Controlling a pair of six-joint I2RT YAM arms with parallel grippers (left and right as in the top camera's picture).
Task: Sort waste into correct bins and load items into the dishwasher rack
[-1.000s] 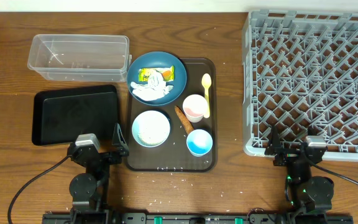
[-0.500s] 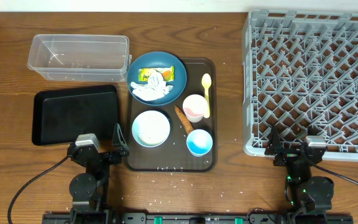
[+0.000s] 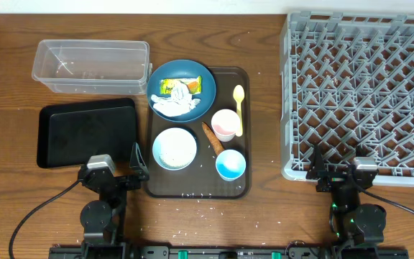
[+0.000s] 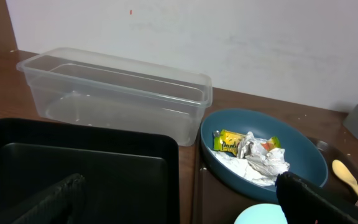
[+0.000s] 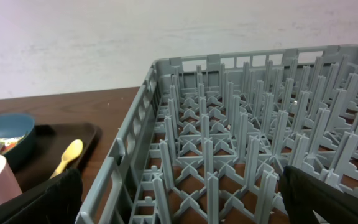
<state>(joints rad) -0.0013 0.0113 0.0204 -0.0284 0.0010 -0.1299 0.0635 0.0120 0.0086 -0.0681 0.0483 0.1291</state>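
Observation:
A dark-blue plate (image 3: 182,88) holds crumpled white tissue (image 3: 177,105) and a yellow-green wrapper (image 3: 169,87); it also shows in the left wrist view (image 4: 303,155). On the brown tray are a light-blue bowl (image 3: 174,148) with rice, an orange carrot piece (image 3: 212,137), a pink cup (image 3: 226,124), a small blue cup (image 3: 231,165) and a yellow spoon (image 3: 238,108). The clear tub (image 3: 92,66) and the black tray (image 3: 86,132) lie at left. The grey rack (image 3: 365,93) is at right. My left gripper (image 3: 117,171) and right gripper (image 3: 335,173) are open and empty at the front edge.
The dark brown serving tray (image 3: 241,188) sits mid-table under the dishes. Loose rice grains (image 3: 192,210) dot the wood in front of it. The rack's near wall (image 5: 114,180) stands under my right gripper. A white wall runs behind the table.

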